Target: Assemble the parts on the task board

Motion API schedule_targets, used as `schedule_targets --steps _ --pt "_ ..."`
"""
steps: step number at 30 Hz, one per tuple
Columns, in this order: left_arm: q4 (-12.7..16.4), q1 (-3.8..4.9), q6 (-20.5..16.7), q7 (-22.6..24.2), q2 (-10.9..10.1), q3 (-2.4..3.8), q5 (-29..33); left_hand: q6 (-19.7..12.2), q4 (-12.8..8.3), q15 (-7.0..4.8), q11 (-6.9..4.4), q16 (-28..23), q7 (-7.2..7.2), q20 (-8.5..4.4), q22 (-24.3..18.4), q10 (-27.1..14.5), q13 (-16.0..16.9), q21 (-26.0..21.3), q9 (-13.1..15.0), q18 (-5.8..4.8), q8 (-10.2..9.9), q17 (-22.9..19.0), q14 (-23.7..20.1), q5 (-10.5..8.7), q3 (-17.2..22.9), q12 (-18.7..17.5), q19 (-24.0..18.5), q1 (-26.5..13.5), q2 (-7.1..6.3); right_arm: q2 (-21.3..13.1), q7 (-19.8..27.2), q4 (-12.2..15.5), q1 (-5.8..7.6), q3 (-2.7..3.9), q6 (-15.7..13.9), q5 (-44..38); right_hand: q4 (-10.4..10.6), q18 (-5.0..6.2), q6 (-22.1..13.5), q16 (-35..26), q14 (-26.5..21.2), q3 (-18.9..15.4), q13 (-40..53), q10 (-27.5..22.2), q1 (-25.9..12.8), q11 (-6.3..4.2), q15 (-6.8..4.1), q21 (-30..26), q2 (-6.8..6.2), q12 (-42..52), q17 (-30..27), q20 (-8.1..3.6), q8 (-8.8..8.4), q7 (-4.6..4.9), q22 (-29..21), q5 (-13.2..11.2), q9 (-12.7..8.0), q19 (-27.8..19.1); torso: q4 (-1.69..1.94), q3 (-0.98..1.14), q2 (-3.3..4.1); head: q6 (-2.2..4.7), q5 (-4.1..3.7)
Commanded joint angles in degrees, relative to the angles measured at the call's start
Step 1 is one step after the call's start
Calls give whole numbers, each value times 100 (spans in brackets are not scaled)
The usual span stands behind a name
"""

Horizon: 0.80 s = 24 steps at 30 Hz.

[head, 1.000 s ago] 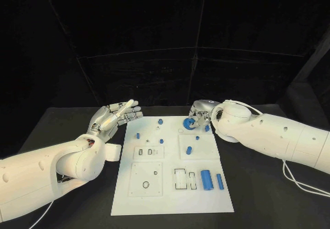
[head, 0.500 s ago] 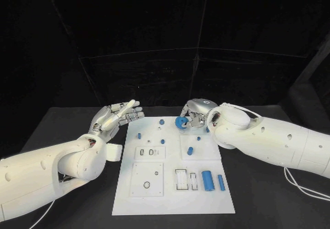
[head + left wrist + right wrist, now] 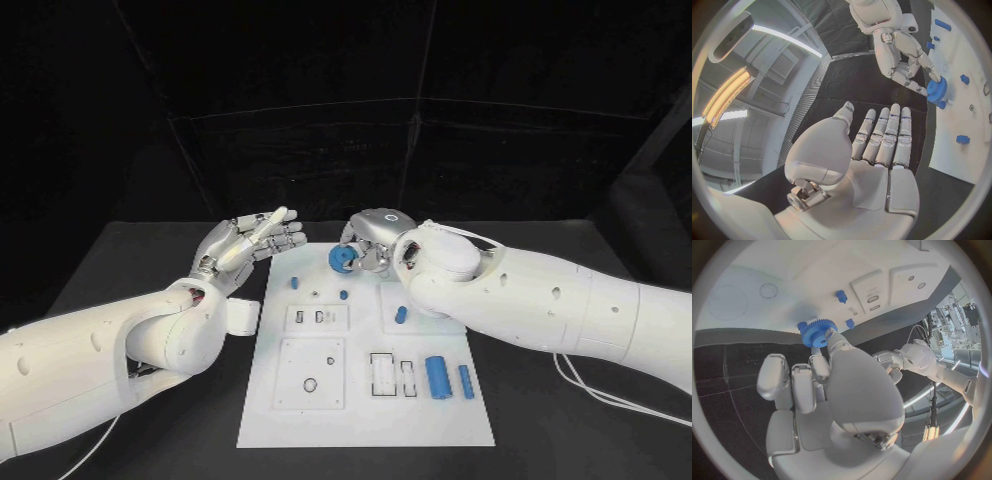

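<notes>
While the right hand [image 3: 372,238] holds one blue gear [image 3: 342,260], left hand [image 3: 248,243] spread empty, two blue cylinders [image 3: 436,377].

A black table [image 3: 130,260] spreads out under and to both sides of the left hand [image 3: 248,242] and the right hand [image 3: 371,238] — matte and dark, with its far edge just past the fingertips. Beyond both hands hangs a black backdrop [image 3: 346,120], crossed by thin pale lines. Well behind the right hand, a thin white cable [image 3: 620,385] loops on the table — another cable [image 3: 94,445] trails far behind the left hand.
</notes>
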Motion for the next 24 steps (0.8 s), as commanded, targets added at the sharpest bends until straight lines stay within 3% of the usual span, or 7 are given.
schedule_targets --steps 1,10,19,24 --pt "-4 10 93 40 15 6 -35 -33 -29 25 -16 -21 352 0 -8 -43 -2 -27 3 76 -32 -9 19 -19 -15 27 59 0 -2 147 -49 -168 11 -8 62 -205 -1 -33 55 19 349 34 -4 30 -51 13 -21 27 19 -25 38 -1 12 -2 8 33 10 53 4 1 3 -6 9" --pt "-16 10 87 36 28 6 -35 -34 -28 25 -16 -23 352 0 -9 -44 -1 -30 3 76 -33 -9 20 -18 -16 28 62 -4 -2 429 -68 -479 7 -113 295 -235 -2 -32 44 18 348 52 -16 17 -65 17 -20 26 10 -45 37 -1 -2 3 3 26 8 49 -17 6 1 -26 41" --pt "-17 10 88 33 34 6 -35 -34 -28 25 -16 -23 352 0 -9 -44 -1 -30 3 76 -33 -9 20 -18 -16 28 62 -4 -2 557 -80 -620 4 -139 481 -238 5 -30 -27 13 345 114 -119 -71 -156 41 -1 21 -42 -189 36 12 -74 30 -10 -65 2 35 -14 9 -1 -44 44" --pt "-19 10 83 31 33 7 -35 -34 -28 25 -16 -23 352 0 -9 -44 -1 -30 3 76 -33 -9 20 -18 -16 28 62 -4 -2 589 -116 -685 3 -142 422 -228 -15 -29 -416 15 345 182 -238 -179 -260 122 62 12 -132 -360 48 63 -330 120 -26 -220 -12 13 -23 9 -1 -47 53"
